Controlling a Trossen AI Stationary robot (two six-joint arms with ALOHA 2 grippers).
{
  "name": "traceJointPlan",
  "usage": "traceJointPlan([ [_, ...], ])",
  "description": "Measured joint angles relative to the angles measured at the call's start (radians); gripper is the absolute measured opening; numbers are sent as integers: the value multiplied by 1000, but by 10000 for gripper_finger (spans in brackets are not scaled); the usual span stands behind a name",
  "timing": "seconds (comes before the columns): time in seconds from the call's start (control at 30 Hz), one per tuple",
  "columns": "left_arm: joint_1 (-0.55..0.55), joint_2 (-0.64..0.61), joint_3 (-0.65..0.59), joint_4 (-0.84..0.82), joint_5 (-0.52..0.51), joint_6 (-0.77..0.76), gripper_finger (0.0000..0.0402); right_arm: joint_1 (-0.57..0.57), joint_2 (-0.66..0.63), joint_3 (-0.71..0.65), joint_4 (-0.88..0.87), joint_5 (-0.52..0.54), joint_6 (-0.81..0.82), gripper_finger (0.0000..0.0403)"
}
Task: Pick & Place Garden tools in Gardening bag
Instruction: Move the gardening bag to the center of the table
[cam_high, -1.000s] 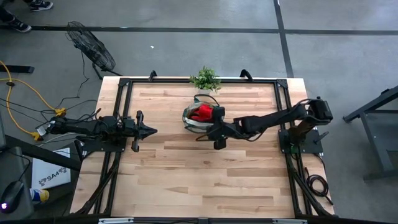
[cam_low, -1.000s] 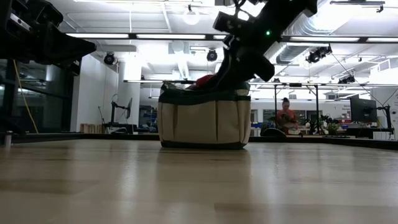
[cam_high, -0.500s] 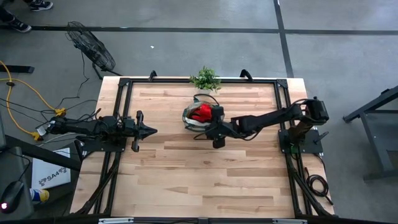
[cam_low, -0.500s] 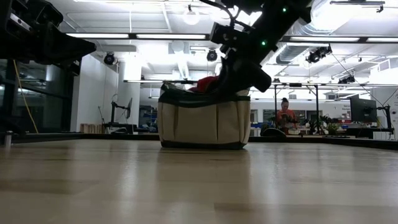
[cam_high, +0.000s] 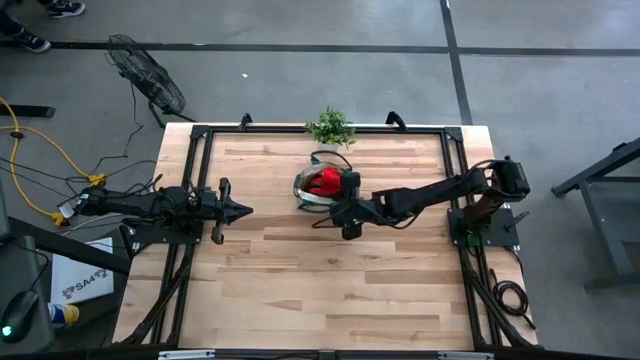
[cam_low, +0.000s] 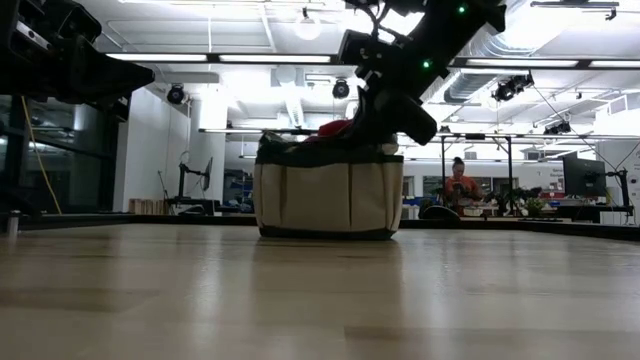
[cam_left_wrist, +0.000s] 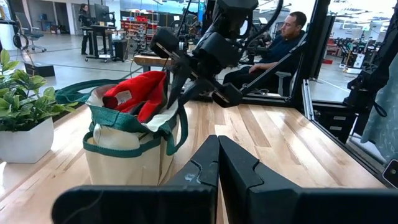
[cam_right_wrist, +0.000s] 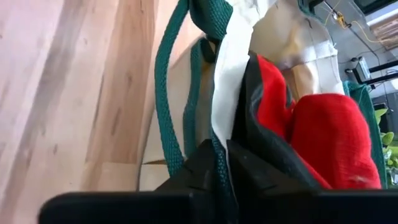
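Note:
The gardening bag (cam_high: 304, 192) stands on its base at mid-table, toward the far edge; it also shows in the low view (cam_low: 325, 195). Gloves with red cuffs (cam_left_wrist: 140, 93) stick out of its top (cam_right_wrist: 323, 130). My right gripper (cam_high: 341, 199) reaches in from the table's right and is shut at the bag's rim (cam_left_wrist: 177, 111). My left gripper (cam_high: 247, 210) waits shut at the table's left, pointing at the bag, and shows in its own wrist view (cam_left_wrist: 217, 146). No other garden tools show. My right gripper (cam_right_wrist: 227, 155) pinches the bag's rim on the side toward the table's right, the cream cloth edge with green trim (cam_right_wrist: 221, 124), between its two fingers. The fingers slant down from the right. A glove's black part (cam_right_wrist: 255, 124) lies against one finger; whether it is caught, I cannot tell.
A small green potted plant (cam_high: 330, 127) stands just beyond the bag at the far edge. The bag's green loop handle (cam_right_wrist: 165, 106) hangs slack down its outer wall. Bare wood spreads across the table's near half (cam_high: 320, 290). People sit in the room beyond the table.
My right gripper has edged a little toward the table's left, closer onto the bag's rim. The bag has stayed where it stood.

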Motion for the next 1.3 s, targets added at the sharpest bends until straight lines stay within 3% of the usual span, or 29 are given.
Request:
traceJointPlan([
  [0.17, 0, 0, 0, 0, 0, 0, 0, 19, -8, 0, 0, 0, 40, 8],
  [0.37, 0, 0, 0, 0, 0, 0, 0, 31, -54, 0, 9, -31, 122, 6],
  [0.63, 0, 0, 0, 0, 0, 0, 0, 14, -140, 0, 17, -264, 304, 5],
  [1.03, 0, 0, 0, 0, -1, 0, 0, 3, -144, 0, -56, -529, 358, 5],
  [1.3, 0, 0, 0, 0, -1, 0, 0, 4, -144, 0, -126, -562, 394, 5],
])
